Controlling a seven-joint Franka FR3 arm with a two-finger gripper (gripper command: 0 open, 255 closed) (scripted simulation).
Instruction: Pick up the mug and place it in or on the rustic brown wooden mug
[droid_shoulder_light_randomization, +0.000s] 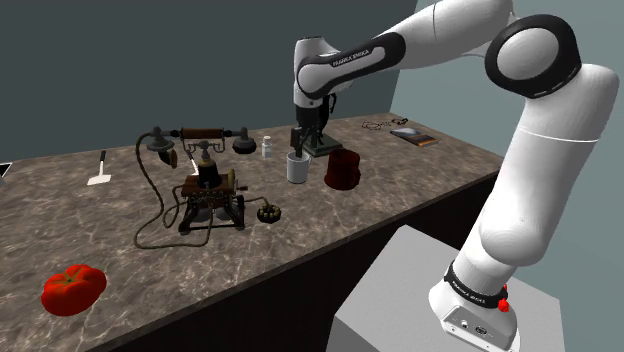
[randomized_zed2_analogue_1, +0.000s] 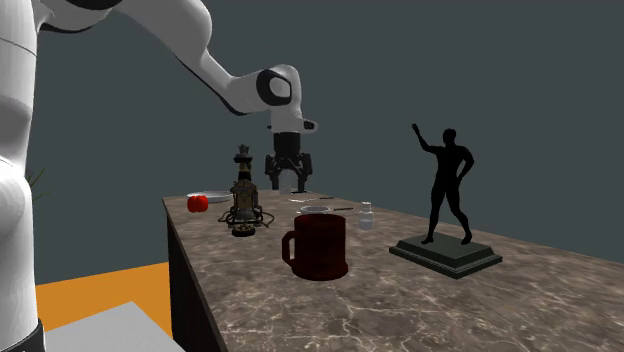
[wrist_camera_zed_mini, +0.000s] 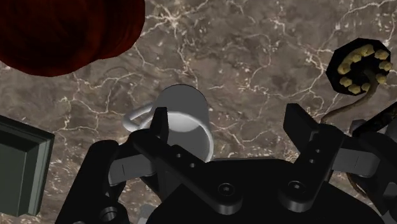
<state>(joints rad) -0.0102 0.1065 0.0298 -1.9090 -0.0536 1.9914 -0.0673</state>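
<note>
On the shoulder view's far left, a red fruit (droid_shoulder_light_randomization: 73, 289) sits near the front edge of the brown marbled countertop (droid_shoulder_light_randomization: 120, 240). A small white tool (droid_shoulder_light_randomization: 99, 170) lies further back. Moving right, there's the antique telephone (droid_shoulder_light_randomization: 200, 180), all cords and brass, with its loose dial (droid_shoulder_light_randomization: 268, 213) lying on the stone just beside it. A tiny bottle (droid_shoulder_light_randomization: 267, 148) stands behind.

And here's the action: the pale grey mug (droid_shoulder_light_randomization: 297, 166) stands upright on the counter, and the gripper (droid_shoulder_light_randomization: 303, 143) hangs right above it. From the wrist, the fingers are spread wide. One finger (wrist_camera_zed_mini: 160, 127) overlaps the mug's (wrist_camera_zed_mini: 184, 121) rim on the handle side, though contact is too close to call. The other finger is well off over bare stone. Nothing is clasped.

Just to the right, close but apart, stands the dark red mug (droid_shoulder_light_randomization: 342, 170), upright and open-topped. Behind the pair is the statue's green base (droid_shoulder_light_randomization: 322, 148), and the second exterior view shows the black statue (randomized_zed2_analogue_1: 450, 190) with one arm raised. Further right lie spectacles (droid_shoulder_light_randomization: 375, 125) and a book (droid_shoulder_light_randomization: 413, 136). The grey stand (droid_shoulder_light_randomization: 420, 290) closes out the lower right.
</note>
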